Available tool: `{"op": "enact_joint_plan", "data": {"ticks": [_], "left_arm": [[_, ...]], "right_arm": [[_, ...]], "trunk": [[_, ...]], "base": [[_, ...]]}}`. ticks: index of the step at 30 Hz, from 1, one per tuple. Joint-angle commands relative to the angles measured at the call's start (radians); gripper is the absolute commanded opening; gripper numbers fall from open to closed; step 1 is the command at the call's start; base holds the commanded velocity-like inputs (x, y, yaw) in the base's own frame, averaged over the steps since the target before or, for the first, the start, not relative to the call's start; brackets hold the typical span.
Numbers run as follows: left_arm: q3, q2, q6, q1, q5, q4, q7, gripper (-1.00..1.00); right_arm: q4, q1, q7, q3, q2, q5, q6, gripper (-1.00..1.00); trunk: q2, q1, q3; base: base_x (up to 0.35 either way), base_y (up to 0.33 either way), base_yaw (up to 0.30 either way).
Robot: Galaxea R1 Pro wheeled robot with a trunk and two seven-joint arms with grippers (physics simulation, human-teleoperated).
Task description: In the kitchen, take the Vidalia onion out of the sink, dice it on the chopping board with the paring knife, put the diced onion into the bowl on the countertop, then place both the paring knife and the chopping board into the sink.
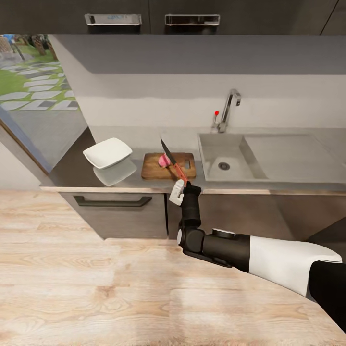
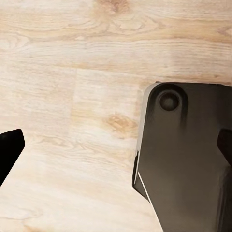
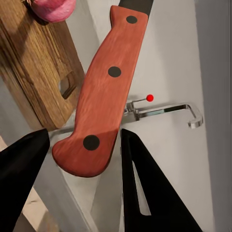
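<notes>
The pink onion (image 1: 164, 161) lies on the wooden chopping board (image 1: 153, 171) on the countertop, just left of the sink (image 1: 211, 144). My right gripper (image 1: 181, 183) is shut on the red handle of the paring knife (image 1: 167, 151) at the counter's front edge. The dark blade slants up and away over the onion. In the right wrist view the handle (image 3: 106, 82) sits between the black fingers (image 3: 145, 183), with the board (image 3: 34, 63) and onion (image 3: 53, 8) beyond. A white square bowl (image 1: 107, 152) stands left of the board. My left gripper (image 2: 116, 150) hangs open over the floor.
The faucet (image 1: 229, 108) rises behind the sink basin. Below the counter is a drawer with a dark handle (image 1: 112, 202). Wall cabinets (image 1: 154, 17) hang overhead. A window opens at the far left. The robot's dark base (image 2: 186, 159) lies under the left gripper on the wooden floor.
</notes>
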Motion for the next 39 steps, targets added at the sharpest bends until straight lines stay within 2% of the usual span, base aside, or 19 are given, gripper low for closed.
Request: {"op": "enact_joint_plan", "data": {"ticks": [1,11,39], "left_arm": [[-0.007,0.001,-0.002,0.0,0.01,-0.002,0.004,1.0],[-0.007,0.001,-0.002,0.0,0.01,-0.002,0.004,1.0],[-0.008,0.001,-0.002,0.0,0.01,0.0,0.004,1.0]], "right_arm": [[-0.001,-0.002,-0.016,0.004,0.0,-0.011,0.004,-1.0],[-0.001,-0.002,-0.044,0.004,0.0,-0.013,0.004,-1.0],[-0.001,-0.002,-0.039,0.007,0.015,-0.022,0.004,-1.0]], "trunk": [[-0.002,0.001,-0.002],[-0.002,0.001,-0.002],[-0.002,0.001,-0.002]], "base": [[0.088,0.0,0.0],[0.197,0.0,0.0],[0.011,0.0,0.0]]}}
